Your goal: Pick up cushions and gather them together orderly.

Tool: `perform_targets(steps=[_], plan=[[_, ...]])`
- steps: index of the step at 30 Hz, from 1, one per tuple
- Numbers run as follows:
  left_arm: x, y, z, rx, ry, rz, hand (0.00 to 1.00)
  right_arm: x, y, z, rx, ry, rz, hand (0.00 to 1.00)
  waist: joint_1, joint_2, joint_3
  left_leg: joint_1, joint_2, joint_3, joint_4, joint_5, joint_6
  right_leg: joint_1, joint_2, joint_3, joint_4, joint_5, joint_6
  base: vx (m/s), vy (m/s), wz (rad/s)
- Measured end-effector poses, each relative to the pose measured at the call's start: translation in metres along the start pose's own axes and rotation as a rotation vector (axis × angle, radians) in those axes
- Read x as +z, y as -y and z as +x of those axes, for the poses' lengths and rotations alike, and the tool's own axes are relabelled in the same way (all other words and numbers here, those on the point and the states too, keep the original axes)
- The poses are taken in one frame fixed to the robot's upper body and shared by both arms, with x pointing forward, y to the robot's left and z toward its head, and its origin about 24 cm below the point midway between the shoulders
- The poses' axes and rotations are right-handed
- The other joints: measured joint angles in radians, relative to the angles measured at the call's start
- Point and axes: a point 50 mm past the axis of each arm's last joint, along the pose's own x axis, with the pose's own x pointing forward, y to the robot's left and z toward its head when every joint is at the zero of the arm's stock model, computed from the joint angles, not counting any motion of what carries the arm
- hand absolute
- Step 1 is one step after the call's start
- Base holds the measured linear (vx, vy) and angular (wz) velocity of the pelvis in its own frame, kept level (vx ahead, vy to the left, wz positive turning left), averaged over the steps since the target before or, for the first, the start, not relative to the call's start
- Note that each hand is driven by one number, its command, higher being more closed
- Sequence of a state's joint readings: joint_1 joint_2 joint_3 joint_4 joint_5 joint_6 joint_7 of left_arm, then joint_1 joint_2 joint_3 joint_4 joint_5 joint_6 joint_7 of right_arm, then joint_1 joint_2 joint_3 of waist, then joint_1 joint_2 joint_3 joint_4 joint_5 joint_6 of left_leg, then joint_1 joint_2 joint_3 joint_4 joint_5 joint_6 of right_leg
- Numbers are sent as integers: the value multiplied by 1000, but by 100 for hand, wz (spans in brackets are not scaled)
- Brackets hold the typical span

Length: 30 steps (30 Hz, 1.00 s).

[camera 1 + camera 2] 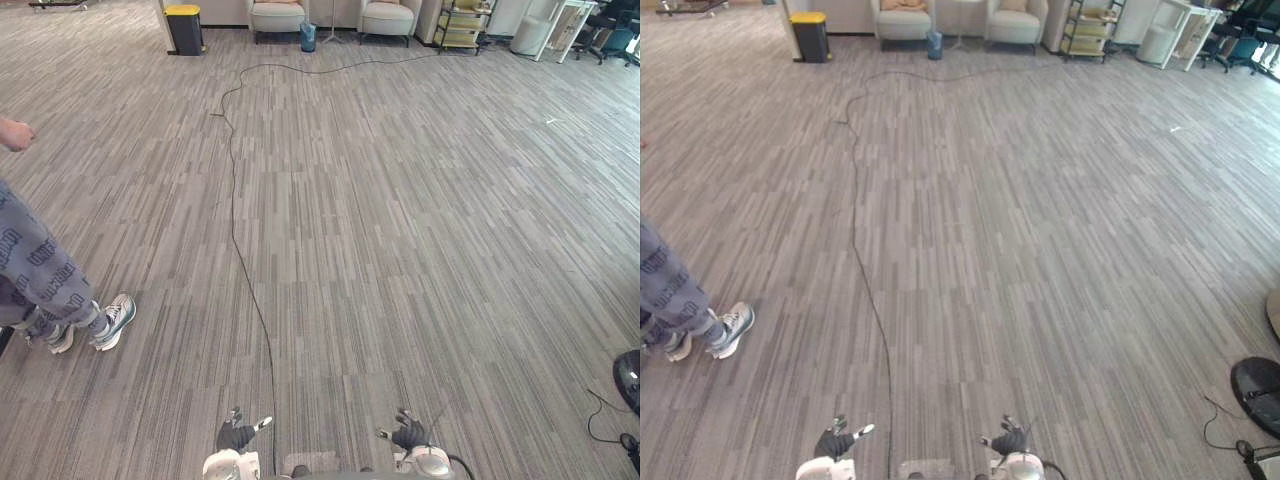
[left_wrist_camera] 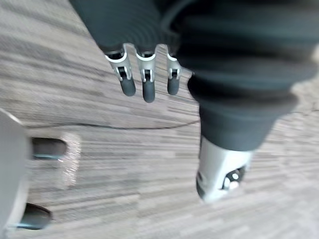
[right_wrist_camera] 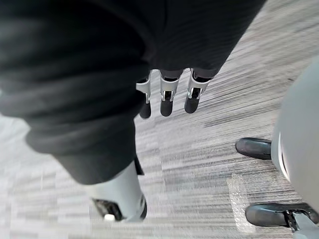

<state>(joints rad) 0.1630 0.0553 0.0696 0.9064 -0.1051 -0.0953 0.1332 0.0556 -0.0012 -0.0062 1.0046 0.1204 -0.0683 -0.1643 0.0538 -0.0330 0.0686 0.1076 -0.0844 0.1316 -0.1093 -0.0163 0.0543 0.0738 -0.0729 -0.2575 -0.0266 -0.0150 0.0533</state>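
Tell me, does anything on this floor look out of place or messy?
Little stands out. A small pale scrap lies alone on the carpet far right. The armchairs and yellow-lidded bin stand upright by the far wall. The left hand and right hand hang open, empty.

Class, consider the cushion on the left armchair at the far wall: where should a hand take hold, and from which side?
Likely its near edge, coming from the open front: the cushion sits within the armchair, backrest behind and arms at both sides.
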Motion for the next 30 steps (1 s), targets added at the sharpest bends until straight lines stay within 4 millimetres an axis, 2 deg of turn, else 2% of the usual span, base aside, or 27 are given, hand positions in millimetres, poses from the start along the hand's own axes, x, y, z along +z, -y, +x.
perform_targets(steps=[3,11,30], plan=[[2,-2,3,14,-11,-10,0,2,2,2,-14,-7,31,0,0,1,29,17,-6,-6,0,0,0,33,-5,-8,-11,4,6,-30,23,8],[-3,-1,4,38,-51,-61,0,3,10,4,-56,-24,93,0,-1,9,39,17,-10,-7,-1,-1,0,32,-10,-8,-11,5,9,-16,4,0],[2,2,7,27,-49,-24,0,7,9,7,-50,-30,57,0,-4,11,61,16,-11,-5,-1,-1,0,32,-10,-9,-16,4,10,0,0,0]])
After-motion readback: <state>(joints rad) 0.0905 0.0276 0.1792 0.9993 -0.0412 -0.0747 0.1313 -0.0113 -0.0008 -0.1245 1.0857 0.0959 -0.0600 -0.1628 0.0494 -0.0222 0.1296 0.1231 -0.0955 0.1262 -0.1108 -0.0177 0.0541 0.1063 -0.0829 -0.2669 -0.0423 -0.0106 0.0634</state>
